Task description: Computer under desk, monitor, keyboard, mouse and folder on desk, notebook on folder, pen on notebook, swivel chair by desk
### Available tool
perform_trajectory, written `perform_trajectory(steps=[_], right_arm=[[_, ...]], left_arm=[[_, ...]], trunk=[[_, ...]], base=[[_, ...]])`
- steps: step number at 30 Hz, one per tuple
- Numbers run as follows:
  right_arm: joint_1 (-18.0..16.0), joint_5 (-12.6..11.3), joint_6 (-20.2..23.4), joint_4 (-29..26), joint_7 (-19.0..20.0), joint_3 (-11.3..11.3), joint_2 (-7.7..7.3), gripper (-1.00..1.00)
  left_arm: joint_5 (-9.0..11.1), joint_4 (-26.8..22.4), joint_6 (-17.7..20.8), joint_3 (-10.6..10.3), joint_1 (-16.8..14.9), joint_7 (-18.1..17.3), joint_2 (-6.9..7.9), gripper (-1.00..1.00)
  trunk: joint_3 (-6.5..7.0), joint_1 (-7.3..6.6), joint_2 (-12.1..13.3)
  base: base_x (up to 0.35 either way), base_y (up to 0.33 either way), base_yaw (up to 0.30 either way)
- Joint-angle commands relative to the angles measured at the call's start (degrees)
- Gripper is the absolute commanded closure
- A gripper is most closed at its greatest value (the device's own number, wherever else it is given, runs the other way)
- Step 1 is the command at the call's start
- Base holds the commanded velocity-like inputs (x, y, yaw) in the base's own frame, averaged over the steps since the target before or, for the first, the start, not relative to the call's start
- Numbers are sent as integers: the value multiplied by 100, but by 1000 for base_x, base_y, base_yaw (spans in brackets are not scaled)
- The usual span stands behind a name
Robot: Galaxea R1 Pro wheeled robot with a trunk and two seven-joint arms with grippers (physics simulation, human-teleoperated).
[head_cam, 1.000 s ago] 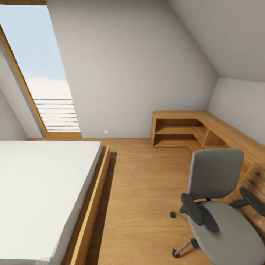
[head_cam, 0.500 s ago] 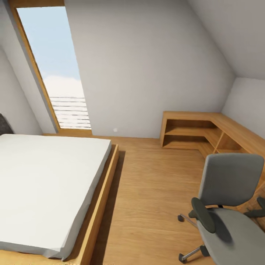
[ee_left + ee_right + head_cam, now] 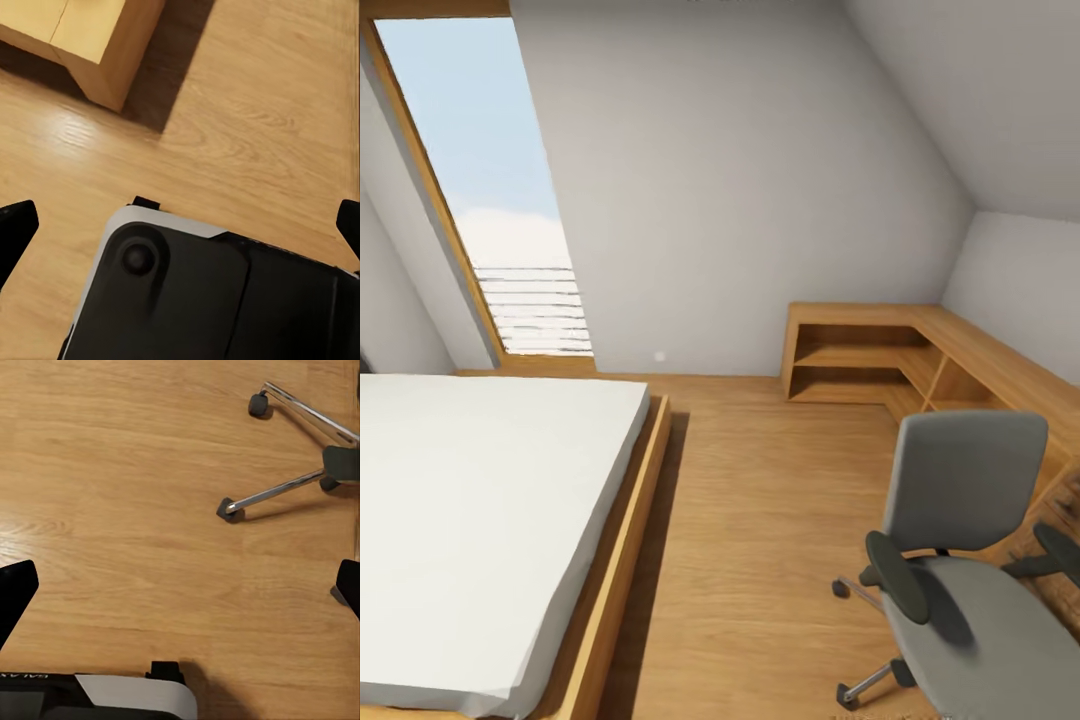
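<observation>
The grey swivel chair [image 3: 965, 480] stands at the lower right of the head view, on the wooden floor of the bedroom, its back towards the low wooden shelving. Its seat [image 3: 990, 640] shows bare grey upholstery between black armrests. The right wrist view shows its chrome legs and castors [image 3: 285, 491] on the floor beyond my right gripper [image 3: 181, 589], which is open and empty. My left gripper [image 3: 180, 225] is also open and empty, hanging over bare floor above my own dark base [image 3: 202, 300]. The desk, computer, monitor, keyboard, mouse, folder, notebook and pen are out of view.
A wide bed [image 3: 480, 520] with a white mattress and a wooden frame takes up the left. L-shaped wooden shelving [image 3: 860, 350] runs along the far right wall. A tall window [image 3: 490, 190] is at the back left. A wooden furniture corner [image 3: 90, 37] lies beyond my left gripper.
The head view swung left, then part of the way back to the right. The chair keeps its place beside the shelving.
</observation>
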Motion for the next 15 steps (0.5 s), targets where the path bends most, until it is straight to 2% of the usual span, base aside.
perform_trajectory(steps=[1,5,9,15], right_arm=[[-7,-24,-20,13,-26,48,4,-100],[-7,-24,-23,13,-26,48,3,-100],[-7,-24,-24,13,-26,47,2,-100],[-7,-24,-24,13,-26,49,4,-100]], left_arm=[[-14,-12,-2,-11,3,-29,-6,-100],[-101,-35,-2,-184,1,-22,-14,-100],[-161,-121,25,-266,2,-14,-18,-100],[-218,-381,56,-313,0,5,-29,-100]], trunk=[[-6,4,-11],[12,4,-11],[32,4,-11],[47,4,-11]], base=[[0,0,-226],[0,0,-234],[0,0,-220],[0,0,-101]])
